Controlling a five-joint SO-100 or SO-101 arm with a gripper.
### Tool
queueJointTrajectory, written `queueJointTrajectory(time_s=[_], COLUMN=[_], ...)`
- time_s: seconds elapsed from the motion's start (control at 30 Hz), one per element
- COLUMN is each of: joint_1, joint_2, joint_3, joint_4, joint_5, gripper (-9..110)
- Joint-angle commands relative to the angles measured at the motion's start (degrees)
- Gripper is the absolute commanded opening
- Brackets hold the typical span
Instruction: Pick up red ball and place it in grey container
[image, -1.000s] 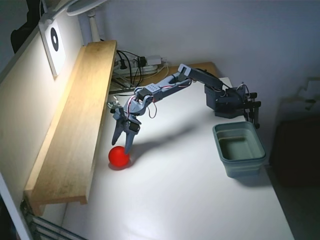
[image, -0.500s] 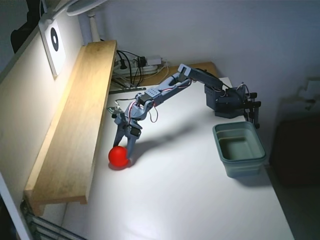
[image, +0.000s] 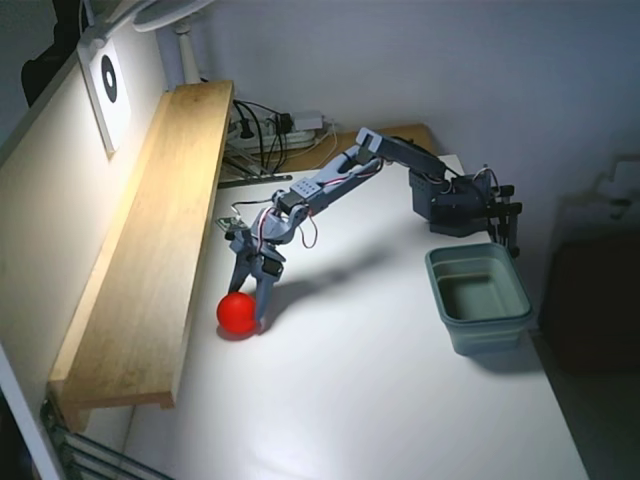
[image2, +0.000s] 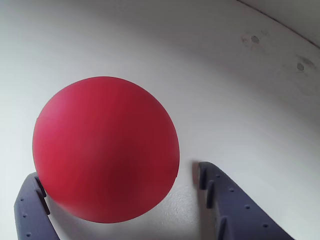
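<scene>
The gripper (image2: 120, 192) stands open astride the red ball (image2: 105, 149), gripping nothing yet, so it should close gently and evenly before heading for the grey container (image: 480, 298).

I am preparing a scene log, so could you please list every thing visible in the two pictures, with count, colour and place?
red ball: one, bright red, on the white table beside the wooden shelf; large, left of centre in the wrist view.
grey container: one, grey-green, at the table's right side in the fixed view, empty.
table: one, white.
wooden shelf: one, light wood, along the left wall.
target sticker: one, black and white, on the wall.
power strip and cables: white and black, at the table's far end.
lamp: one, white, top edge.
arm: one, grey-blue, stretched out from its base near the container.
fingers: two, open, either side of the ball.
</scene>
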Motion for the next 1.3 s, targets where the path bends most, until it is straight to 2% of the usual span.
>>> queueJointTrajectory(time_s=[0.0,0.57,0.87,1.27], joint_1=[0.0,-1.88,-1.88,-1.88], joint_2=[2.9,2.89,2.89,2.89], joint_3=[0.04,0.05,0.05,0.05], joint_4=[-0.93,-1.1,-7.85,-7.85], joint_5=[0.09,0.09,0.09,0.09], gripper=[38,38,38,38])
